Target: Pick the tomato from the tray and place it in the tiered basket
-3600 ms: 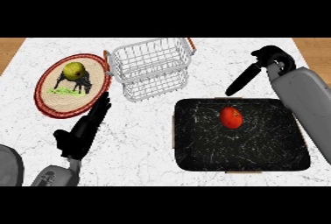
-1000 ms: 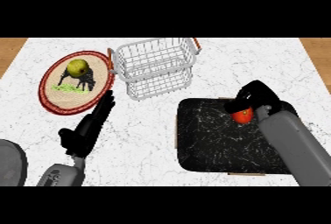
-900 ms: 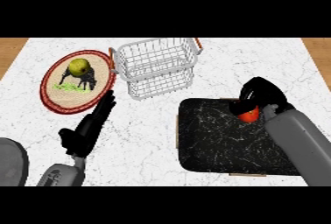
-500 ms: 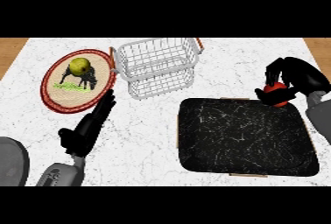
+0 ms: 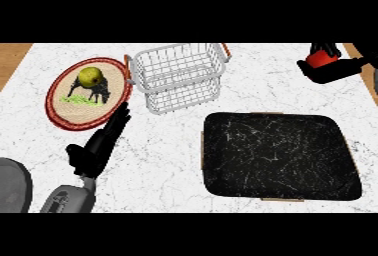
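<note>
Two black hands are seen, each made of slim, jointed fingers and a thumb with a matte, dark finish. The left hand (image 5: 96, 150) is joined at the wrist to a grey forearm (image 5: 70, 200) of rounded, smooth casing, lighter along its upper face and shaded darker at its sides. A second rounded grey shell (image 5: 13, 187) is seen beside it at the lower left edge. Of the right hand (image 5: 332, 70) only black fingers and part of the palm are shown. No cables or screws can be made out, only small dark markings on the left forearm.
</note>
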`<action>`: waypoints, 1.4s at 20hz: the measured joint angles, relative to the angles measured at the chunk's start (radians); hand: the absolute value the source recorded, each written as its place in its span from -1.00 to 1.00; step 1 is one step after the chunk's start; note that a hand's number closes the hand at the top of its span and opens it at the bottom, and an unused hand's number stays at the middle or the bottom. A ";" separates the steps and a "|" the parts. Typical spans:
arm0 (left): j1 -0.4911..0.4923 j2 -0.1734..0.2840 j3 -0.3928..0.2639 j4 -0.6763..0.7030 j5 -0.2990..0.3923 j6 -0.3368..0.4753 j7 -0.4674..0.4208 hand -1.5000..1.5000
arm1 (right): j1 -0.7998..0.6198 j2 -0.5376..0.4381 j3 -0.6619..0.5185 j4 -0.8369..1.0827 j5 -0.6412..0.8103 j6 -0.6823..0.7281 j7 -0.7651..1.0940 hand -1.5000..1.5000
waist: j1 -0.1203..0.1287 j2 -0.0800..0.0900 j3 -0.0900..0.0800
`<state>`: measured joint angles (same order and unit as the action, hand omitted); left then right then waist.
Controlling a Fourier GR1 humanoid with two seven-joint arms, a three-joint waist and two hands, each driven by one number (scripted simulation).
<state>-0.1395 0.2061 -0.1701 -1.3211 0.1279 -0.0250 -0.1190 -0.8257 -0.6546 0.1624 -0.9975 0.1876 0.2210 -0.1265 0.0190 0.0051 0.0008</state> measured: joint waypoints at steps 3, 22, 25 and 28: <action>-0.004 -0.008 0.003 0.007 -0.010 0.002 -0.002 0.00 | -0.082 0.044 -0.014 0.004 -0.002 0.024 0.048 1.00 | -0.003 -0.002 -0.001; -0.001 -0.032 0.009 -0.015 -0.035 -0.020 0.013 0.00 | -0.599 0.401 -0.044 0.336 0.064 0.005 0.346 1.00 | 0.013 0.002 -0.002; -0.015 -0.039 0.017 0.002 -0.038 -0.020 0.012 0.00 | -0.635 0.458 -0.042 0.402 0.085 -0.018 0.334 1.00 | 0.014 0.004 -0.002; -0.030 -0.041 0.022 0.004 -0.037 -0.025 0.019 0.00 | -0.665 0.515 -0.042 0.471 0.107 -0.055 0.312 1.00 | 0.018 0.006 -0.002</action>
<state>-0.1691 0.1647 -0.1478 -1.3170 0.0907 -0.0499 -0.0999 -1.4904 -0.1399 0.1205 -0.5261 0.2944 0.1657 0.1852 0.0369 0.0108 -0.0014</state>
